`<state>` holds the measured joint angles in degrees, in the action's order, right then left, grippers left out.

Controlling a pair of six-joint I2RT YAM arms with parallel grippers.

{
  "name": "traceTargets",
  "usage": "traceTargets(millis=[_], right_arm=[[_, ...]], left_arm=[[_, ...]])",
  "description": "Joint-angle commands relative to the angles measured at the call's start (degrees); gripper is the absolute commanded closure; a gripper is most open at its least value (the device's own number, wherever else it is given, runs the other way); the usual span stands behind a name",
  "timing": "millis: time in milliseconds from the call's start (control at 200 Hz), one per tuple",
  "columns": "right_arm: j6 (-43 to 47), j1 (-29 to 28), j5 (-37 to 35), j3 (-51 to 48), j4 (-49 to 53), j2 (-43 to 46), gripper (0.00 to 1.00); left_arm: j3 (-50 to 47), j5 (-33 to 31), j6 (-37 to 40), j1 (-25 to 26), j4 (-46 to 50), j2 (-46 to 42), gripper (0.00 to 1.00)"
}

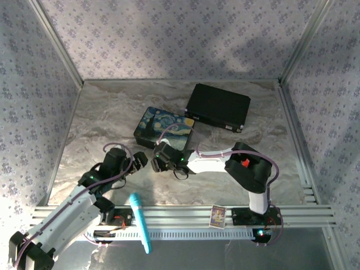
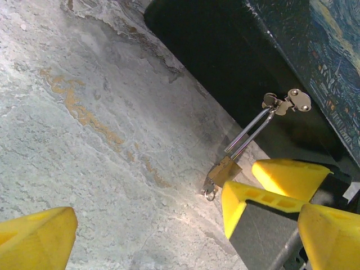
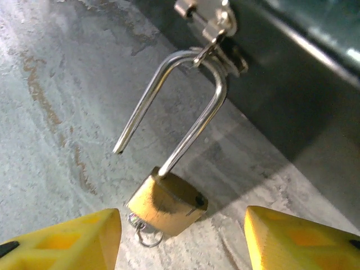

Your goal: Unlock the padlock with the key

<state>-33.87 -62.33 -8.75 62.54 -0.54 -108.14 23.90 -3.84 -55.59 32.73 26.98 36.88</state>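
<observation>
- The painted box (image 1: 166, 126) stood mid-table, with a silver hasp (image 3: 216, 25) on its dark side wall.
- The left gripper (image 2: 188, 216) was spread wide open and held nothing.
- The right gripper (image 3: 183, 216) was open, with one finger on each side of the padlock and neither touching it.
- The padlock (image 3: 169, 202) hung from the hasp. Its brass body slanted down near the tabletop, and one leg of the shackle (image 3: 194, 128) was out of the body.
- The key (image 3: 145, 232), a silvery stub with a wire ring, protruded from the underside of the body.

The padlock (image 2: 226, 170) rests its brass body on the marbled worktop (image 2: 84, 140). Its silver shackle runs up to a hasp (image 2: 287, 104) on the dark painted box (image 2: 225, 50). The right gripper (image 2: 241, 180) sits just beside the body, jaws apart. The left gripper (image 2: 185, 225) has its jaws wide.
</observation>
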Motion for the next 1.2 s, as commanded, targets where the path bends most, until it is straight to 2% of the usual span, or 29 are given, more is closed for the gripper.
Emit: traceTargets(millis=[0,185,360,520,635,770,825,945,1029,1194], right_arm=[[-1.06,0.33,-2.66,1.51,-1.39,-2.39,0.42],[-1.0,1.05,0.1,1.0,-4.67,-4.16,0.45],[-1.14,0.87,0.87,-0.43,-6.35,-3.92,0.56],[-1.65,0.78,0.93,-3.8,-8.14,-1.89,0.71],[-3.63,0.87,2.21,-6.84,-11.33,-0.49,0.86],[-5.87,0.98,3.99,-11.73,-15.81,2.4,0.88],[-6.94,1.39,5.7,-14.1,-17.65,3.54,0.94],[-8.81,1.87,6.25,-18.88,-20.28,6.57,0.97],[-9.37,2.11,4.66,-21.43,-19.04,9.41,0.97],[-11.83,4.02,5.77,-28.49,-23.12,13.13,0.97]], left_arm=[[0.7,0.23,-0.06,-0.3,-0.51,0.67,0.0],[0.45,0.06,0.13,-0.36,-0.54,0.78,0.0],[-0.08,0.08,-0.16,-0.3,-0.33,0.39,0.0],[-0.04,-0.39,0.45,-0.26,-0.27,0.29,0.0],[0.64,-0.5,3.04,-0.25,-0.79,0.77,0.0],[4.08,-2.15,9.5,0.51,0.28,2.0,0.0],[6.53,-4.07,12.23,1.41,1.66,2.98,0.0],[12.98,-9.33,19.52,6.23,3.76,6.9,0.0],[18.62,-14.85,24.71,11.29,6.03,12.92,0.0],[31.43,-21.42,38.02,18.17,13.33,30.98,0.0]])
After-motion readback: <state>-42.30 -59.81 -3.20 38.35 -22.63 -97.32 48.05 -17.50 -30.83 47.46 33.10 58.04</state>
